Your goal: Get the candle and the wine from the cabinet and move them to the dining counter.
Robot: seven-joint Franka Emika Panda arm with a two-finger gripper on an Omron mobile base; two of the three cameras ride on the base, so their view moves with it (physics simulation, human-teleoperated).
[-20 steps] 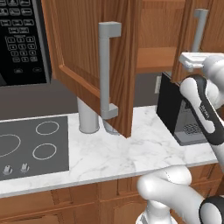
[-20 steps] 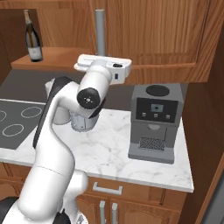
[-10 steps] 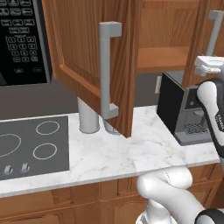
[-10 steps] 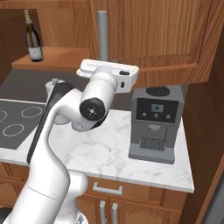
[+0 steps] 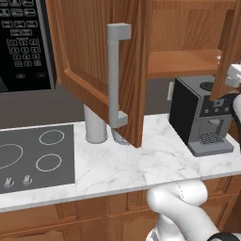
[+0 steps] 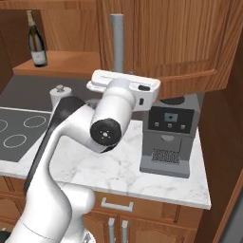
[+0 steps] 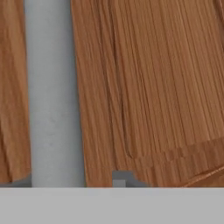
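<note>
We take the cabinet (image 5: 101, 56) as our landmark: a warm brown wall unit whose panelled door stands swung open over the marble worktop (image 5: 141, 164). Its long grey bar handle (image 5: 115, 75) runs upright along the door's free edge. On the shelf inside, at the far left of the right base view, stands the wine (image 6: 35, 40), a dark bottle with a pale label, upright and alone on the wood.

Below the cabinet we see a black cooktop (image 5: 33, 155) set in the worktop, a coffee machine (image 6: 168, 137) under the cabinet's right part, and a grey canister (image 5: 95, 126) just behind the open door's lower corner.

Our arm's white hand (image 6: 126, 85) sits right in front of the open door, just below the handle's visible length in the right base view. The hand view looks straight onto the door's wood grain with the handle (image 7: 52, 96) close ahead. We cannot tell how the claw's jaws stand. The wine lies well to the left of the hand, higher up on the shelf, and nothing touches it.
</note>
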